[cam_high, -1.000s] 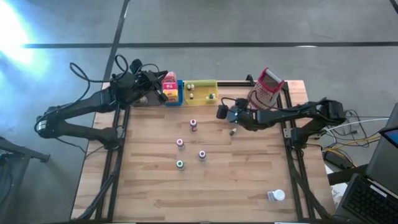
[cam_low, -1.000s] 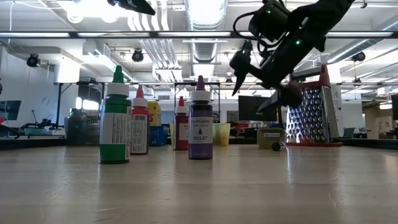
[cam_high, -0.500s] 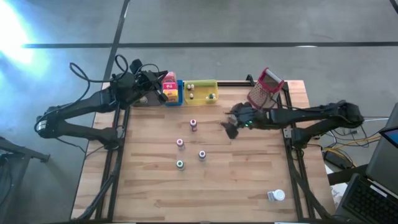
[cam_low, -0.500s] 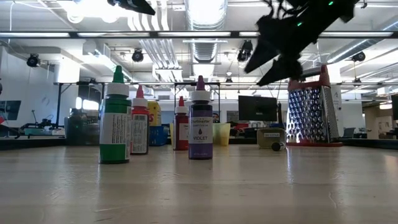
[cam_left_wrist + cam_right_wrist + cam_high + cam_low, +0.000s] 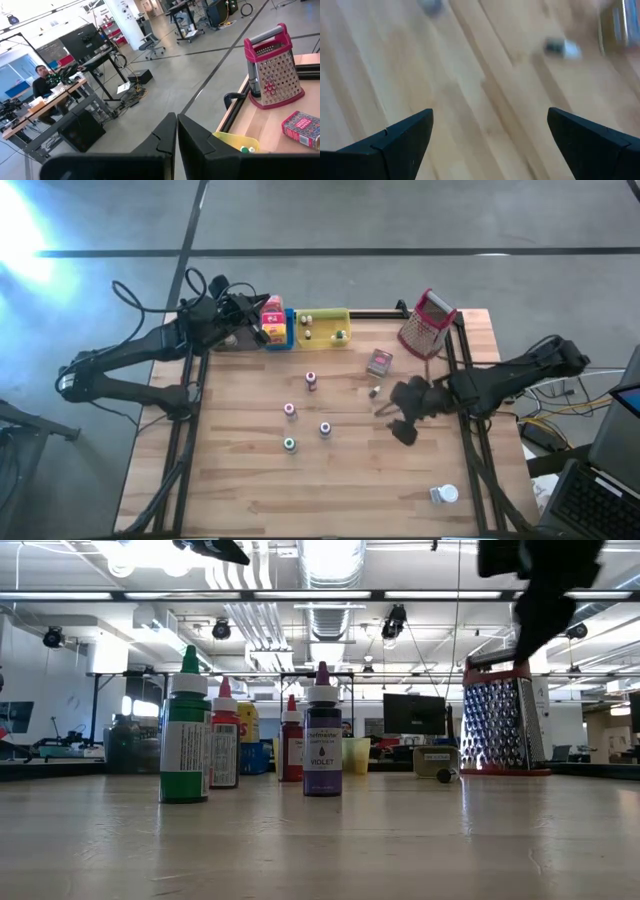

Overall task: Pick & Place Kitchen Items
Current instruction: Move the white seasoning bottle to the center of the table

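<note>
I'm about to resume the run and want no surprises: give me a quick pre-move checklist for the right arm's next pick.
1. Right claw open, holding nothing: ok.
2. Left claw shut, parked at the table's far left corner by the trays: ok.
3. Small red tin lying free on the table: ok.
4. Tiny item beside the tin reachable: ok.
5. Grater upright, apart from the tin: ok.
6. Which item is targeted next: cannot tell.

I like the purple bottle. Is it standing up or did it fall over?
Standing up. The purple bottle sits on its base, pointed cap upward.
</note>
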